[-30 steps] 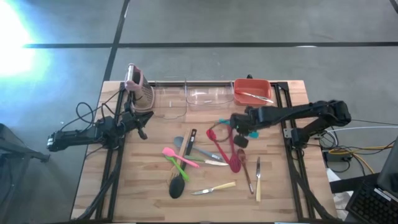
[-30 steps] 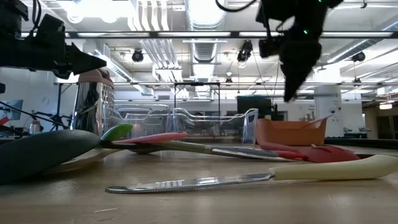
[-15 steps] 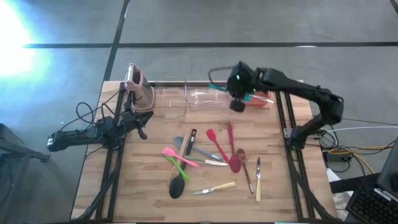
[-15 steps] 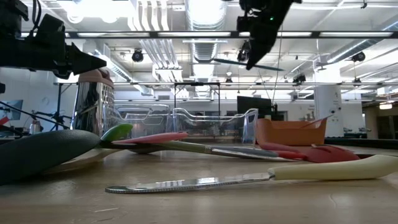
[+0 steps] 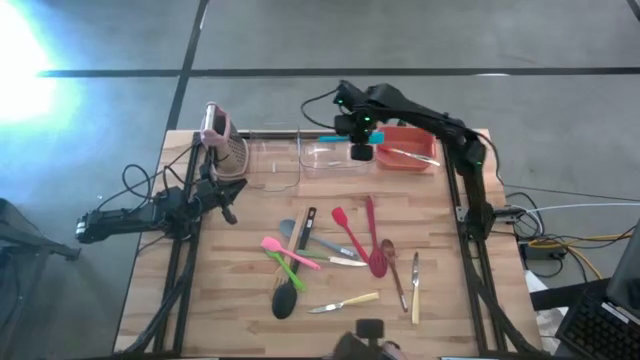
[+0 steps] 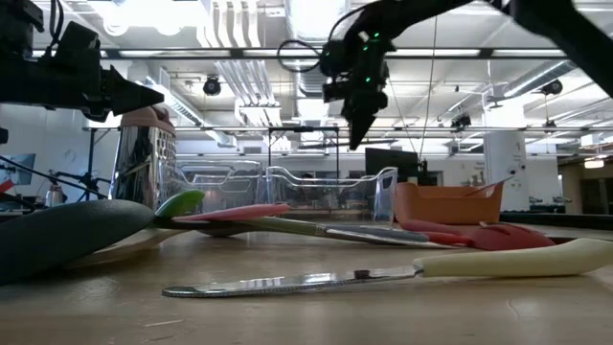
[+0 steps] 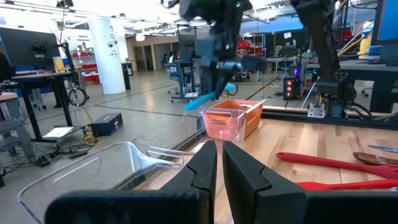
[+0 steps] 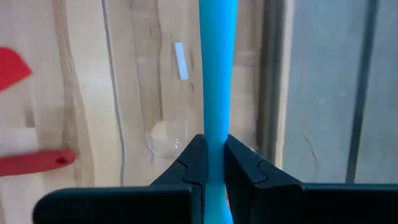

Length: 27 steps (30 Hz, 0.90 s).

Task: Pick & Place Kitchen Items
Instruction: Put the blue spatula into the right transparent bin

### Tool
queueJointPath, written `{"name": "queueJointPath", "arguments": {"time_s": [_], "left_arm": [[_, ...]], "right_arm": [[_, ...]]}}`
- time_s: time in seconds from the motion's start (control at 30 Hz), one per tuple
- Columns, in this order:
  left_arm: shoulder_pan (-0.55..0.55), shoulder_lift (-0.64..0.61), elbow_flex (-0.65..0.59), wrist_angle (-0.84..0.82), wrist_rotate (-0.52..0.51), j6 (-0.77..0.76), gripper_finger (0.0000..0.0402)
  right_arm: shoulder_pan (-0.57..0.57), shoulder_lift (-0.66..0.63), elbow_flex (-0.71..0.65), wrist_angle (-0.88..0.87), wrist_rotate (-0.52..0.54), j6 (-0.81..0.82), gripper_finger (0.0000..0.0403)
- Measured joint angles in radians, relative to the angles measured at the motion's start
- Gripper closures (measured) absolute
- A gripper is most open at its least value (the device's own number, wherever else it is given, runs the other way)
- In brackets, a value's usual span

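My right gripper (image 5: 357, 150) hangs high over the right-hand clear bin (image 5: 335, 157) at the table's far edge, shut on a slim blue utensil (image 8: 217, 68). The utensil's blue end (image 5: 330, 138) sticks out toward the table's left. The other kitchen items lie flat on the table's middle: pink (image 5: 278, 247) and green (image 5: 292, 263) spatulas, a black ladle (image 5: 286, 298), red spatulas (image 5: 372, 238) and pale-handled knives (image 5: 347, 301). My left gripper (image 5: 229, 204) waits shut and level at the table's left, touching nothing. My right gripper pinches the blue utensil's narrow shaft (image 8: 216, 134) between its two fingers. The fingers come steeply from above and lie across the shaft. The utensil is lifted clear, high above the bin, and in the left wrist view its free end (image 7: 200, 101) slants downward.
A second clear bin (image 5: 268, 158) stands left of the first, and a red-orange bin (image 5: 405, 148) holding a utensil stands to its right. A pink-topped box grater stands at the far left corner. Bare wood lies along the near edge.
My right gripper has carried the blue utensil up and away from above the table's middle right toward the far edge, and then leftward past the red-orange bin to above the clear bin. The wrist has rolled on the way. The gripper has stayed shut.
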State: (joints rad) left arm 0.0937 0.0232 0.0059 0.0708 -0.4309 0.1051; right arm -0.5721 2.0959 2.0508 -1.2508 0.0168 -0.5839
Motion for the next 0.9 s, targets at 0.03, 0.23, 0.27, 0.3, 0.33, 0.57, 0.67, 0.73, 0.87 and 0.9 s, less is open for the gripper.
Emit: {"name": "queueJointPath", "arguments": {"time_s": [0.03,0.23,0.27,0.3,0.33,0.57,0.67,0.73,0.87,0.9], "left_arm": [[0.0,0.0,0.0,0.0,0.0,0.0,0.0371],[0.0,0.0,0.0,0.0,0.0,0.0,0.0371],[0.0,0.0,0.0,0.0,0.0,0.0,0.0371],[0.0,0.0,0.0,0.0,0.0,0.0,0.0371],[0.0,0.0,0.0,0.0,0.0,0.0,0.0371],[0.0,0.0,0.0,0.0,0.0,0.0,0.0371],[0.0,0.0,0.0,0.0,0.0,0.0,0.0371],[0.0,0.0,0.0,0.0,0.0,0.0,0.0371],[0.0,0.0,0.0,0.0,0.0,0.0,0.0371],[0.0,0.0,0.0,0.0,0.0,0.0,0.0371]], "right_arm": [[0.001,0.029,0.035,-0.014,-0.002,-0.012,0.0382],[0.008,0.161,0.191,-0.053,-0.026,-0.075,0.0382],[0.009,0.177,0.208,-0.058,-0.027,-0.083,0.0382],[0.01,0.191,0.225,-0.06,-0.032,-0.087,0.0382],[0.01,0.203,0.239,-0.061,-0.042,-0.092,0.0382],[0.016,0.226,0.241,-0.054,-0.073,-0.132,0.0382],[0.016,0.226,0.22,-0.037,-0.109,-0.151,0.0382],[0.016,0.226,0.201,-0.023,-0.121,-0.162,0.0382],[0.014,0.226,0.163,0.011,-0.122,-0.189,0.0382],[0.013,0.226,0.153,0.02,-0.122,-0.196,0.0382]]}}
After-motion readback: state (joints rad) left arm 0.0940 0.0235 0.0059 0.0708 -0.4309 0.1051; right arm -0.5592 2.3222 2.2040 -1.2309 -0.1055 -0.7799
